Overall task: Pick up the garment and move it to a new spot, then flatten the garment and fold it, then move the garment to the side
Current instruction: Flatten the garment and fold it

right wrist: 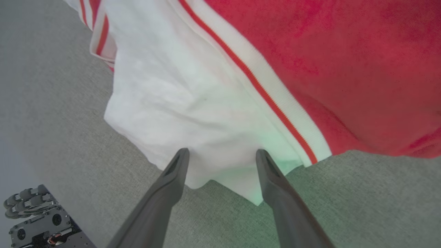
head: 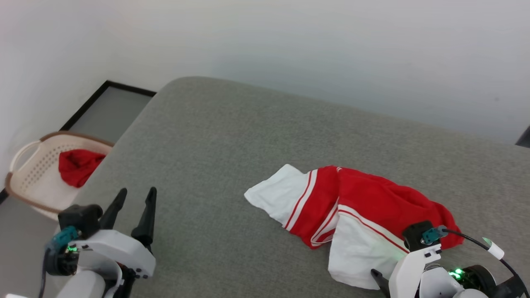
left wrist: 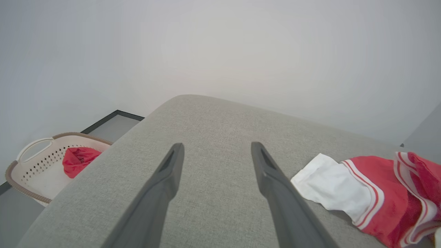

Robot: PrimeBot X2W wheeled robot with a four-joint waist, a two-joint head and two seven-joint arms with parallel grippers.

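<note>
- On the grey padded surface point(head: 215, 136), in the head view, the garment point(head: 356, 203) lies crumpled at the right side, with white panels and red parts bunched over each other. The left end effector point(head: 137, 190) hovers at the lower left, well apart from it, fingers wide and holding nothing. The right wrist housing point(head: 414, 265) is at the near edge of the garment. Beside the surface, a cream basket point(head: 25, 182) holds a plain red cloth point(head: 78, 165).
- From the left wrist view, the left end effector point(left wrist: 217, 146) points over bare surface, and the garment point(left wrist: 361, 196) is off to its right.
- From the right wrist view, the right end effector point(right wrist: 222, 151) is spread wide, with both tips at the hem of the white panel. I cannot tell whether they touch the fabric.
- My judgement: the pick-up is only being approached, while moving, flattening, folding and setting aside all remain.
</note>
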